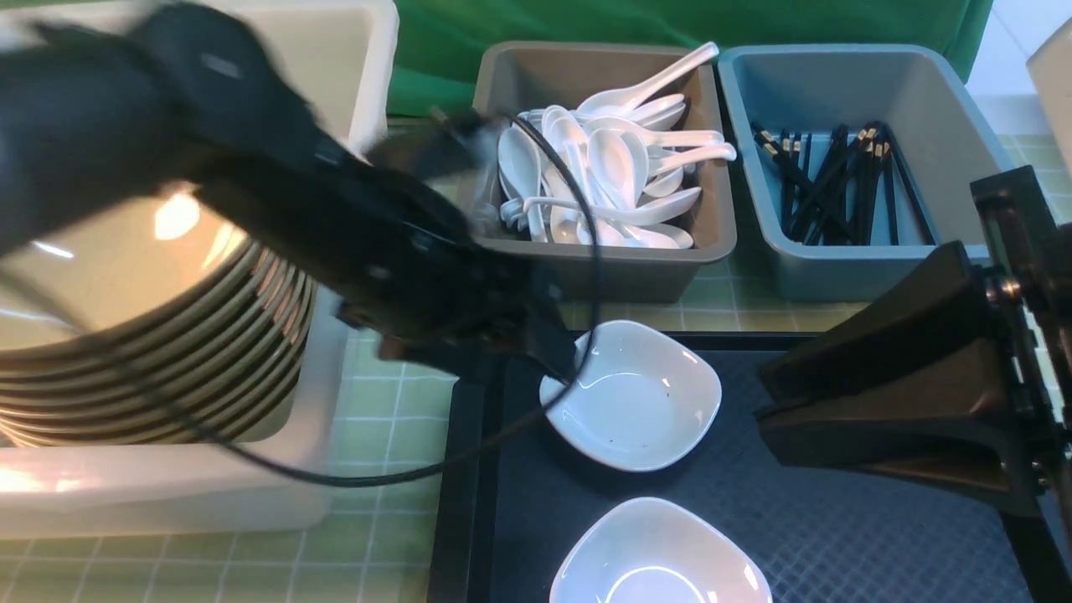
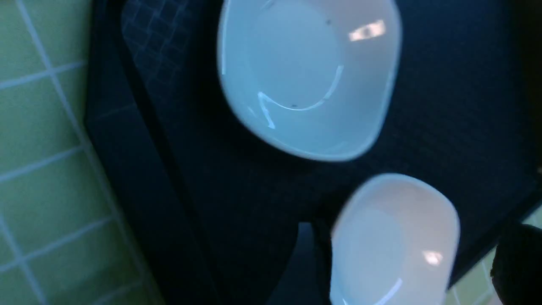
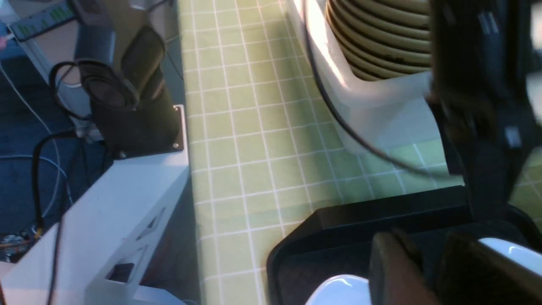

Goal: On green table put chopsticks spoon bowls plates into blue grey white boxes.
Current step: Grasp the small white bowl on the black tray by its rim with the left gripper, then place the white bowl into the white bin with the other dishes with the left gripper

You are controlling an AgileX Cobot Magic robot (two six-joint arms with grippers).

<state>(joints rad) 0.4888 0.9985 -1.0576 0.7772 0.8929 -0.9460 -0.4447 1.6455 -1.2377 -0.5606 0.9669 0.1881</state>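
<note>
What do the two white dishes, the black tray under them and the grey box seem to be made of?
White dishes: likely glazed ceramic, or melamine; glossy, with sharp reflections.
Black tray: probably plastic or rubber; matte, with a fine embossed grid.
Grey box: looks like moulded plastic; dull, smooth, rounded rim.

White plates [image 1: 630, 394], black textured tray [image 1: 837, 519], green white-gridded table [image 1: 377, 402]

A black tray [image 1: 837, 553], with a fine textured bottom and a smooth raised rim, fills the front view from 6 to 4 o'clock. A dark green cloth [image 1: 586, 21] hangs at 12 o'clock, with pale floor [image 1: 1013, 71] at 1 o'clock. The right wrist view shows blue flooring [image 3: 17, 127] at 9 o'clock, with thin cables [image 3: 37, 182] lying across it.
</note>
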